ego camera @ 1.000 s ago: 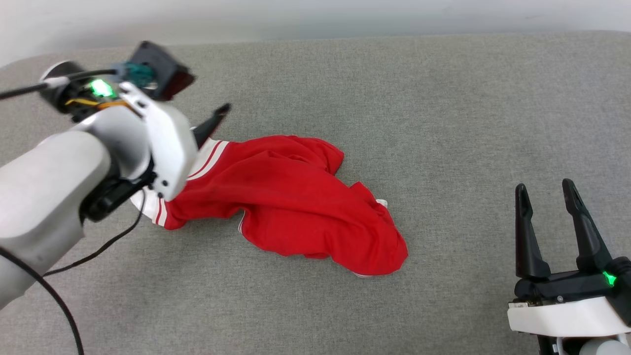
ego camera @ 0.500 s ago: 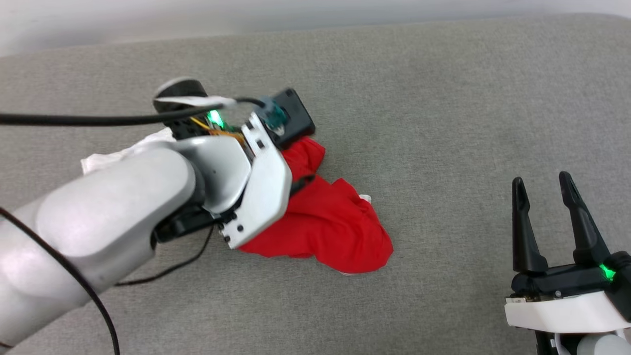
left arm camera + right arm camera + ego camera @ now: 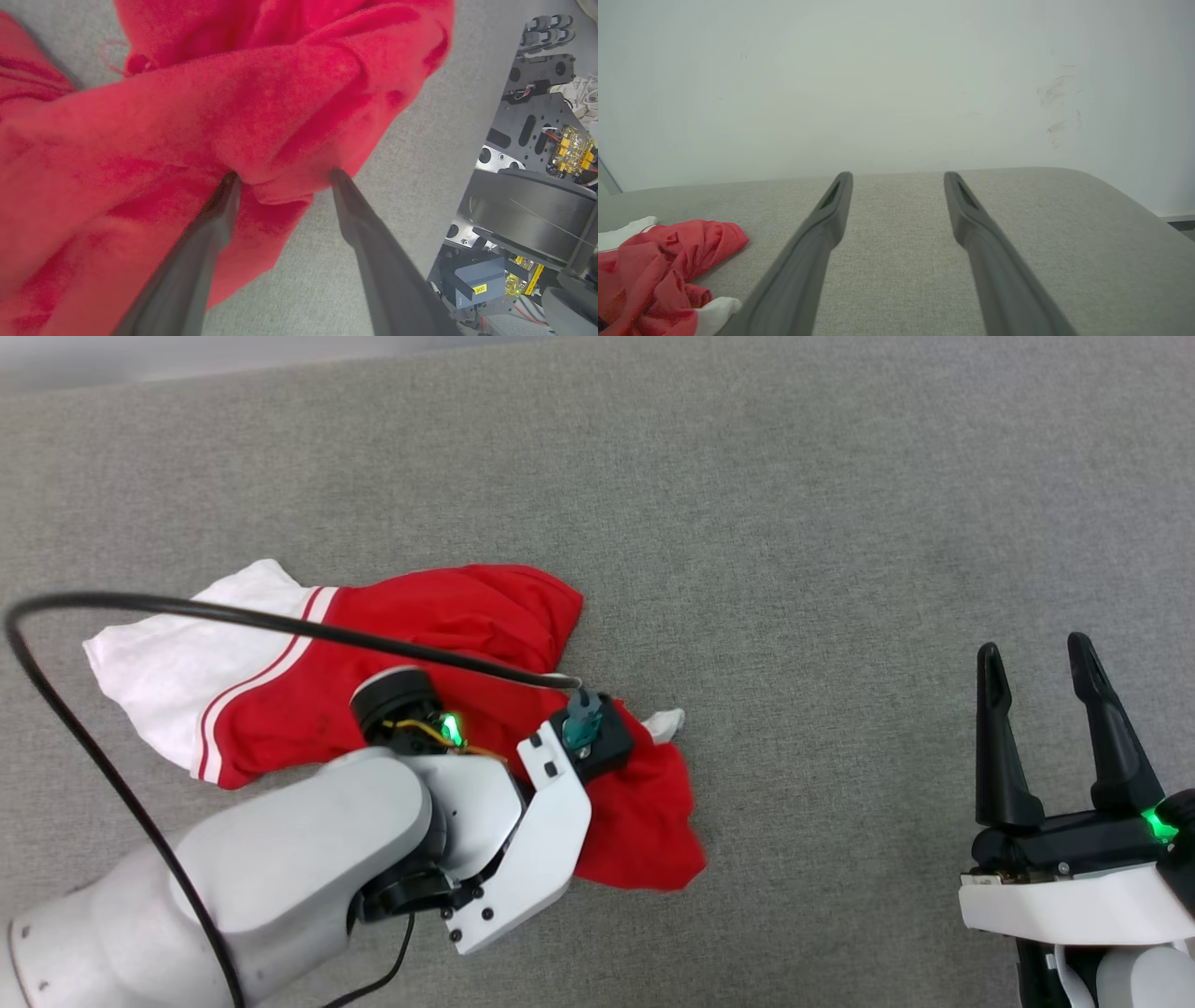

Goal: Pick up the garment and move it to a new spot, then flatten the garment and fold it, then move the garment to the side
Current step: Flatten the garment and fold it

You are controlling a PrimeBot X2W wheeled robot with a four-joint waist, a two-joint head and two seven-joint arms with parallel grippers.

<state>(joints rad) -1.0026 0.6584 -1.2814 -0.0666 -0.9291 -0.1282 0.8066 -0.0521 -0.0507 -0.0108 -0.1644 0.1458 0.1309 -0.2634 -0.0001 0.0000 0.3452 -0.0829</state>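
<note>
Garment (image 3: 448, 616) pickup lining up, left of the table's (image 3: 840, 523) middle.
One garment, crumpled; two end effectors, both spread apart. Left end effector (image 3: 285, 175) straddles a red fold, tips touching cloth. Best to press deeper and pinch that thick ridge before lifting. Right end effector (image 3: 1033, 649) hovers empty near the right edge.

Bright, even light, faint shadows; left wrist view shows the garment (image 3: 261, 107) blurred.

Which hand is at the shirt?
The left hand, its open fingers on either side of a red fold of the shirt. The right hand is apart from it, over the bare grey surface.
</note>
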